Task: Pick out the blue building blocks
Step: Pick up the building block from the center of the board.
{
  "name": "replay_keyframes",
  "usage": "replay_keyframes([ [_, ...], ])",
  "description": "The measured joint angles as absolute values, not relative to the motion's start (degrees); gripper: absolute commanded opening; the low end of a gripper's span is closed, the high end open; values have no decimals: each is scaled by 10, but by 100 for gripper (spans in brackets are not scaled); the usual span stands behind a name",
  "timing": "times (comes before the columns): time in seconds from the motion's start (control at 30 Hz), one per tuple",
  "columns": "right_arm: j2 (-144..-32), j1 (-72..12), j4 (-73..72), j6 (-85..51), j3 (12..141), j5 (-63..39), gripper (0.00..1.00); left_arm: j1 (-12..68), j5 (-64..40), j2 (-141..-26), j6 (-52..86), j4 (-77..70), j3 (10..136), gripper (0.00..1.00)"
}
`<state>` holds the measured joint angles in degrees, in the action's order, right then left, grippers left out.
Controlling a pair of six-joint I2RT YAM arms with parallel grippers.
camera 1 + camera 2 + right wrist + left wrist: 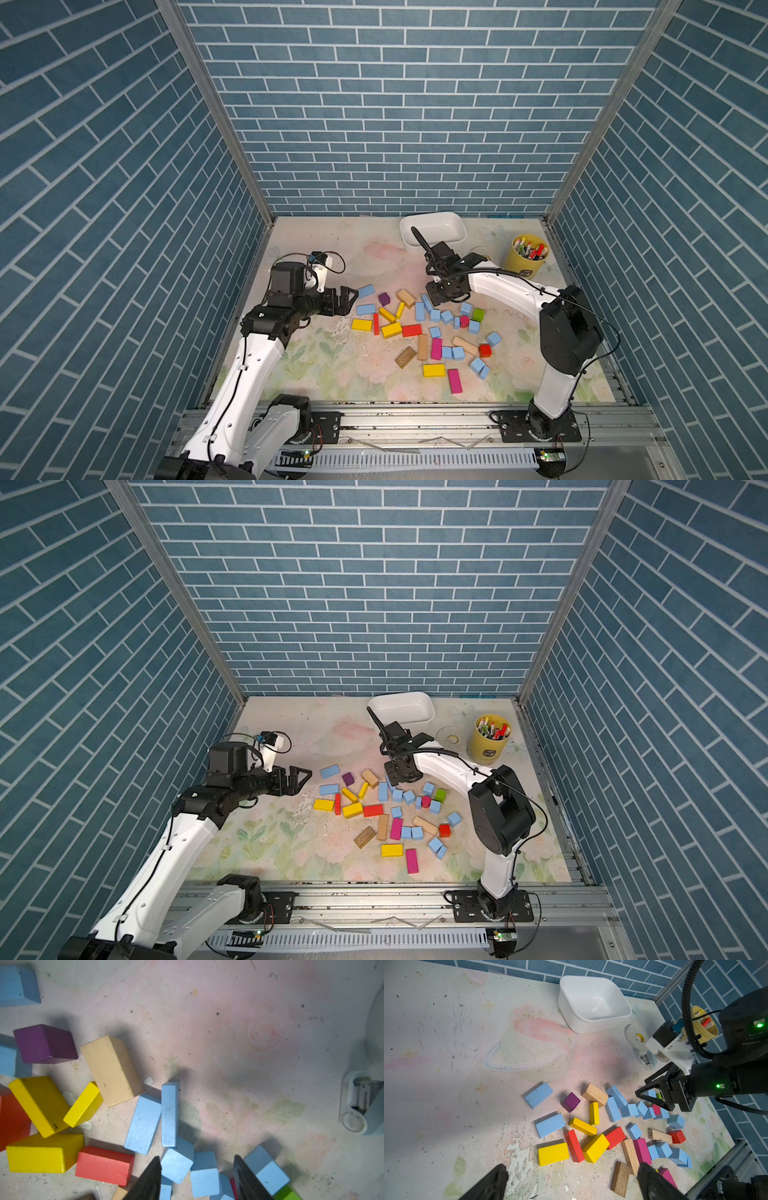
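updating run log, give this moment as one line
left gripper: open, holding nothing | right gripper: partly open above small matte sky-blue cubes, holding nothing | white plastic tub: empty

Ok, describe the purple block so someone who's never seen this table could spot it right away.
Start at the white tub near the back wall and come forward to the scatter of coloured blocks. On the far edge of that scatter, the purple block sits between two flat blue building blocks and a bare-wood brick. It is a small cube and the only purple piece there.

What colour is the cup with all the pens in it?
The cup is yellow. It shows best in a top view.
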<state>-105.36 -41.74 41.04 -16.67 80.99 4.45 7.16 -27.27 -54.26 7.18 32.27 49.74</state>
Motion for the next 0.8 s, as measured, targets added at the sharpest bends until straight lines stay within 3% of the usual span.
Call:
replay_keyframes([
  [0.53,-1149,-432,435,-167,863,32,33,72,-273,-552,68,319,497,99],
  [0.8,-1170,-432,438,-167,872,27,11,72,-272,-552,67,319,497,99],
])
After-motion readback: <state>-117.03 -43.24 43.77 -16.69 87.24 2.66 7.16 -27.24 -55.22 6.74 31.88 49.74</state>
